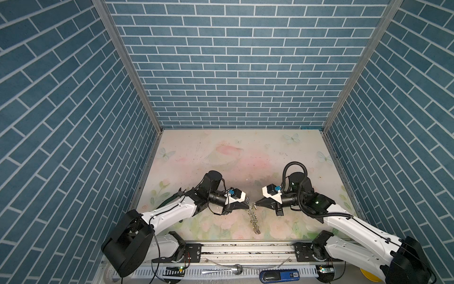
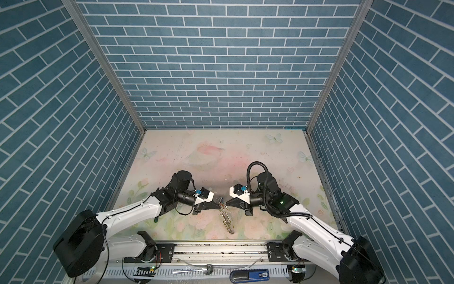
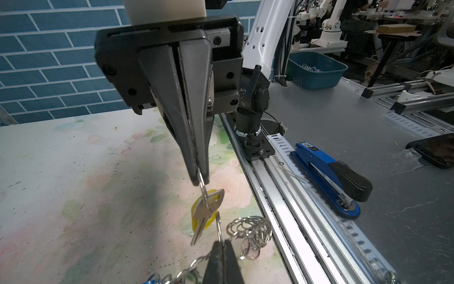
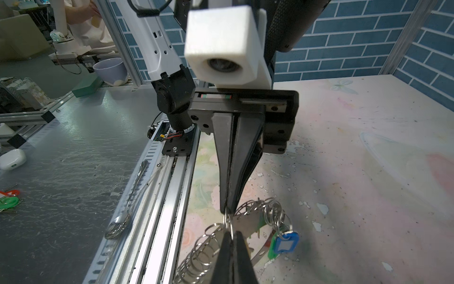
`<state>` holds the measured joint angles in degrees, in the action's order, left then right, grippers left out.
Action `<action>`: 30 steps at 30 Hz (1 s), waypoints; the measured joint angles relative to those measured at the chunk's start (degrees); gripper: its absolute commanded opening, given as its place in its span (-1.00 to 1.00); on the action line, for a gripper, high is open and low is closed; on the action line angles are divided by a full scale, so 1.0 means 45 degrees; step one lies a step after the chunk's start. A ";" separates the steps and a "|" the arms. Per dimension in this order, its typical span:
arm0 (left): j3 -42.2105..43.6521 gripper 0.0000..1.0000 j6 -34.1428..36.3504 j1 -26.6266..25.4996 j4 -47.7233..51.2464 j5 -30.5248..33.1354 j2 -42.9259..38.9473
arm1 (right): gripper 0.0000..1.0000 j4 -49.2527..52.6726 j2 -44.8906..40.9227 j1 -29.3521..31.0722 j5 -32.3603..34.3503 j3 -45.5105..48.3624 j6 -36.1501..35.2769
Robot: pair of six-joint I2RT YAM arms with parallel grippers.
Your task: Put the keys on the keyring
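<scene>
Now | step: joining key [image 3: 208, 205] to keyring [image 3: 255, 227] | left claw [image 3: 222, 243] clamped on keyring link | right claw [image 3: 200, 180] clamped on key's ring | next: likely needs fine ring-to-ring threading.

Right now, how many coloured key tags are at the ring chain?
3: a yellow tag hanging from the right hand, a blue tag on the chain, a green tag beside it. Others may be hidden.

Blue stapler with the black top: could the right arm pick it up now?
Probably not yet: the right gripper is shut on a small silver ring carrying a yellow-tagged silver key, so it must let go first. Otherwise the way to the blue stapler looks free.
</scene>
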<state>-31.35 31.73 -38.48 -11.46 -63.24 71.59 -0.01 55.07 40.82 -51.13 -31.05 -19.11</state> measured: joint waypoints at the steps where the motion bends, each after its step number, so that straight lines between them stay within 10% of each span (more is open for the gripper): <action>1: 0.0000 -1.00 0.0000 0.0000 0.0000 0.0000 0.0000 | -1.00 -0.0005 0.0010 0.0000 0.0039 0.0000 0.0058; 30: 0.0000 -1.00 0.0000 0.0000 0.0005 0.0044 0.0000 | -1.00 0.0199 0.0049 0.0170 0.0063 0.0102 0.0282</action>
<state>-31.35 31.73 -38.48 -11.44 -63.05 71.59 0.89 55.29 41.58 -50.85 -30.59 -17.85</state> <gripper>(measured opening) 0.049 0.047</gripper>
